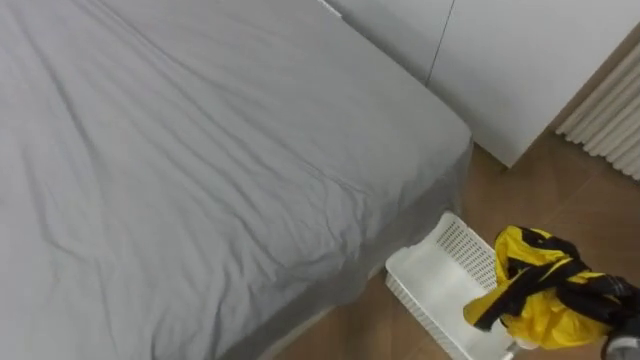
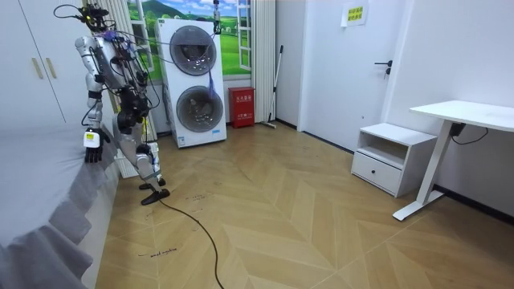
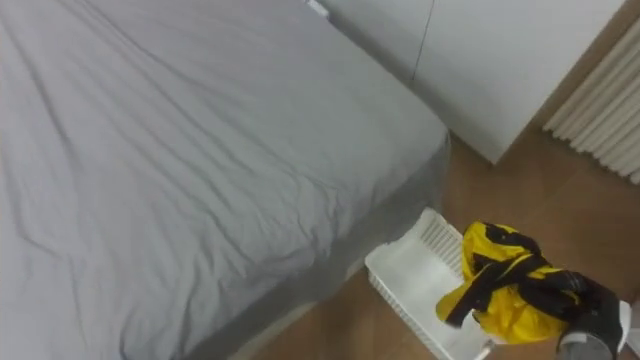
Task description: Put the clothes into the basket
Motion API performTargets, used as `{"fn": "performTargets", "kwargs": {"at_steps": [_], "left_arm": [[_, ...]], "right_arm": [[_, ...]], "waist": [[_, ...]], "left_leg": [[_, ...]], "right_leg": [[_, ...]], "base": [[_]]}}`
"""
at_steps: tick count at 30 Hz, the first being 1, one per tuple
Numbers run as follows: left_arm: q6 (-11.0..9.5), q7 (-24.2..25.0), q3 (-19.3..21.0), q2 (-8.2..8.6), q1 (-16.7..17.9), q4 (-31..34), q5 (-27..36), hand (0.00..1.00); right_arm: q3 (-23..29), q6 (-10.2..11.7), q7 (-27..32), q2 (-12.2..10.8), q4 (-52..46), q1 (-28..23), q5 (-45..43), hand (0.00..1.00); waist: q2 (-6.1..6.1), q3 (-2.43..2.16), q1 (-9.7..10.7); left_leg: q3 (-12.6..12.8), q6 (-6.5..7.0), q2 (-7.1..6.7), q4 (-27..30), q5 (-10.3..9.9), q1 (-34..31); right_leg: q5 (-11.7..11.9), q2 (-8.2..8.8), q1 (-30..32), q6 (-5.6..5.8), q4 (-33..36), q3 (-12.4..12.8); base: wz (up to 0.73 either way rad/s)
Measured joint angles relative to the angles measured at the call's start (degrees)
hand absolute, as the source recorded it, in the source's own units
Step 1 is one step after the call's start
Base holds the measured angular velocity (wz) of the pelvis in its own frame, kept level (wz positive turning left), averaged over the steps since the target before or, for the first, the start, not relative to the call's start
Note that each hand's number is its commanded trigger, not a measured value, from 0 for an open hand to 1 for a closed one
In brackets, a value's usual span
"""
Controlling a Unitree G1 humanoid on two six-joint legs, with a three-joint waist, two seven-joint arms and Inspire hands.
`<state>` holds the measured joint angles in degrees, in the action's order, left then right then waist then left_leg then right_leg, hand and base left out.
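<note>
**Garment at the basket, release to come**

Left eye view: the grey bed (image 1: 200, 150) takes up most of what you see, and no other clothes lie on the part of the sheet in view. The white basket (image 1: 432, 278) stands on the wood floor (image 1: 520, 190), just beside the bed's corner. The yellow and black garment (image 1: 535, 300) hangs bunched over the basket's right side. It is held from the lower right by the right robot hand (image 1: 618, 300), which looks curled into the dark cloth. You cannot tell whether the cloth touches the rim.

Right eye view: the layout is the same. A black strip of the garment trails down toward the basket's open middle.

Judged from this, you are at the drop-in step. The next move calls for bringing the bundle over the basket's middle, lowering it and then letting go, so the trailing strip does not drape over the rim.

Room view: the robot stands at the bed's corner, with stacked washing machines (image 2: 193, 84) behind it. The left robot hand (image 2: 93, 151) hangs idle by the bed's edge. You cannot tell whether it is spread or closed.

Writing: a yellow notice (image 2: 352, 14) high on the door is too small to read. Nothing else legible shows.
</note>
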<state>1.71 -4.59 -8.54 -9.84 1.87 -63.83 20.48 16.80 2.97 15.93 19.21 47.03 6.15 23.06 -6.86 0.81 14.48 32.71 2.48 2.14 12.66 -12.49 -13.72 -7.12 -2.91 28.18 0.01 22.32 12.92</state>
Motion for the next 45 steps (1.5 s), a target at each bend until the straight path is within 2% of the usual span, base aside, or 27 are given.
{"fn": "performTargets", "kwargs": {"at_steps": [4,8,9,10,11,13,16,21,32,39,45], "left_arm": [[-1.9,0.0,-2.5,-0.2,-2.3,-1.5,2.7,0.0],[-3.3,0.0,-5.5,-0.23,-3.4,-1.8,3.8,0.0],[-3.6,0.0,-6.4,-0.24,-4.0,-1.8,4.4,0.0],[-4.1,0.1,-7.3,-0.28,-4.2,-1.4,4.8,0.0],[-4.4,0.1,-7.5,-0.28,-4.1,-1.2,4.8,0.0],[-4.5,0.3,-8.3,-0.52,-4.3,-0.2,4.8,0.0],[-4.6,0.3,-9.5,-0.71,-4.5,-0.2,4.8,0.0],[-4.5,0.3,-10.7,-0.98,-4.5,0.7,4.8,0.0],[-4.9,0.3,-10.8,-1.45,-4.5,2.3,4.8,0.0],[-5.5,1.3,-10.8,-1.96,-4.5,2.1,4.8,0.0],[-5.5,1.3,-10.8,-1.98,-4.5,2.0,4.8,0.0]], "right_arm": [[-4.2,2.5,2.0,1.3,3.2,3.0,2.1,1.0],[-7.0,3.4,2.4,1.7,8.5,5.4,2.6,1.0],[-7.7,3.4,2.4,2.1,9.7,5.9,3.5,0.67],[-8.2,3.4,2.3,2.4,11.1,6.5,4.3,0.05],[-8.5,3.4,2.3,2.6,11.7,6.7,4.7,0.0],[-8.9,3.4,2.1,3.0,13.6,7.7,6.8,0.0],[-8.9,3.4,1.9,3.2,16.4,9.6,8.7,0.0],[-8.9,3.4,1.4,3.3,17.4,9.6,9.4,0.0],[-8.7,3.5,1.5,3.5,17.9,9.5,13.0,0.0],[-8.7,4.7,1.6,3.5,17.8,9.6,13.6,0.0],[-8.7,4.7,2.2,3.6,17.1,9.7,13.6,0.0]], "waist": [[-0.34,0.07,-1.1],[-0.46,0.06,-2.8],[-0.62,0.03,-3.5],[-0.65,0.03,-4.2],[-0.69,0.01,-4.4],[-0.65,0.04,-5.4],[-0.59,0.09,-5.4],[-0.3,0.29,-5.6],[-0.12,0.4,-5.4],[-0.09,0.42,-5.4],[-0.54,0.41,-5.8]], "left_leg": [[-0.1,0.4,-0.7,0.1,0.8,-3.2],[-0.5,0.43,-0.57,0.1,1.0,-5.0],[-0.9,0.51,-0.67,0.1,1.2,-6.0],[-1.2,0.56,-0.79,0.1,1.2,-6.9],[-1.5,0.57,-0.83,0.1,1.3,-7.3],[-2.0,0.65,-0.9,0.1,1.5,-8.9],[-3.2,0.71,-0.96,0.1,1.8,-9.7],[-5.0,0.66,-1.08,0.2,1.9,-10.0],[-5.8,0.66,-0.98,0.5,1.9,-10.8],[-5.8,0.66,-1.03,0.6,1.9,-10.8],[-5.5,0.66,-1.03,0.7,1.9,-10.7]], "right_leg": [[0.0,0.37,3.9,0.06,1.6,0.2],[0.1,0.57,5.5,-0.02,1.7,-0.1],[0.1,0.79,6.4,-0.01,1.7,-0.4],[0.1,0.85,7.2,0.01,1.9,-0.6],[0.1,0.92,7.6,0.03,2.2,-0.7],[0.0,1.64,9.0,-0.03,2.4,-1.5],[-0.4,2.27,9.3,-0.27,2.3,-3.2],[-1.0,2.95,8.9,-0.44,2.1,-5.1],[-1.1,3.2,8.8,-0.46,1.5,-6.0],[-1.1,3.3,8.8,-0.43,1.3,-6.1],[-1.1,3.26,8.9,-0.42,1.4,-5.8]], "base": [[0.04],[0.05],[0.16],[0.17],[0.17],[0.19],[0.26],[0.21],[0.03],[0.0],[-0.01]]}}
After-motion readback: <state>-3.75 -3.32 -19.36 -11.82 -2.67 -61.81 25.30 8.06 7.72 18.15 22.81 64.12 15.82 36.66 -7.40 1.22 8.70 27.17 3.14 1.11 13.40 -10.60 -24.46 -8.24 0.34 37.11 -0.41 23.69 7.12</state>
